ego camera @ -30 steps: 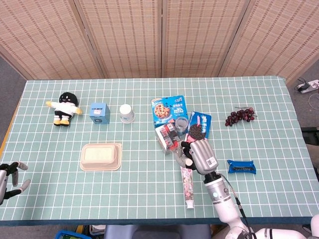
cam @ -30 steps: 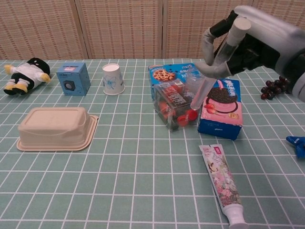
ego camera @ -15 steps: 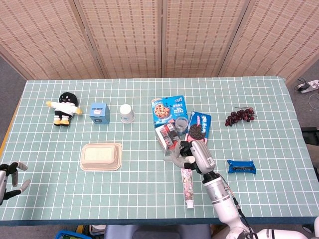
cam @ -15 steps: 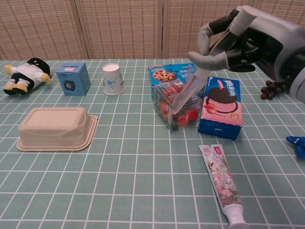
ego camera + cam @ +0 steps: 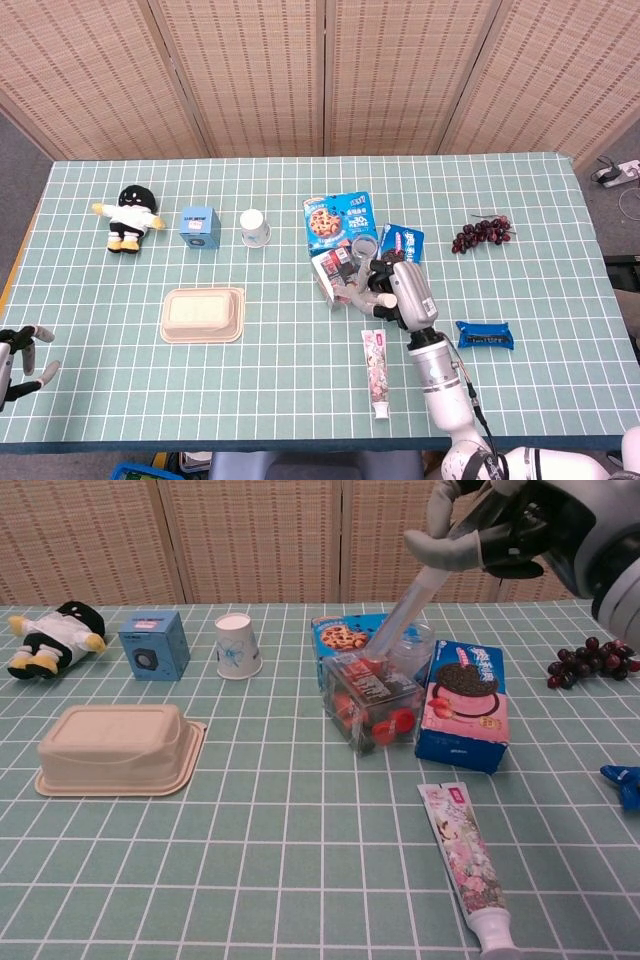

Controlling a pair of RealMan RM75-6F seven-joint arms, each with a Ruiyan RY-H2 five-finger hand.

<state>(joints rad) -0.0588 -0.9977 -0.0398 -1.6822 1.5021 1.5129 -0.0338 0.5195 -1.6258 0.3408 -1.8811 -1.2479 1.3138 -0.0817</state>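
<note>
My right hand (image 5: pixel 402 291) (image 5: pixel 535 525) grips a clear plastic tube (image 5: pixel 407 602) by its top end. The tube slants down to the left, its lower tip over a clear packet of red snacks (image 5: pixel 368 700) (image 5: pixel 335 273). Just behind stand a clear cup (image 5: pixel 412 645) and a blue cookie bag (image 5: pixel 336 218). An Oreo box (image 5: pixel 462 705) lies right of the packet, below the hand. My left hand (image 5: pixel 18 356) hangs off the table's near left corner, fingers apart and holding nothing.
A flowered toothpaste tube (image 5: pixel 466 865) lies near the front. A beige lidded container (image 5: pixel 115 748), a paper cup (image 5: pixel 236 645), a blue box (image 5: pixel 154 645) and a plush toy (image 5: pixel 52 636) fill the left half. Grapes (image 5: pixel 481 233) and a blue wrapper (image 5: pixel 484 335) lie at the right.
My right hand has risen and moved toward the back with the tube. The tube has tilted further, its lower tip swinging left over the snack packet. The left hand stayed put.
</note>
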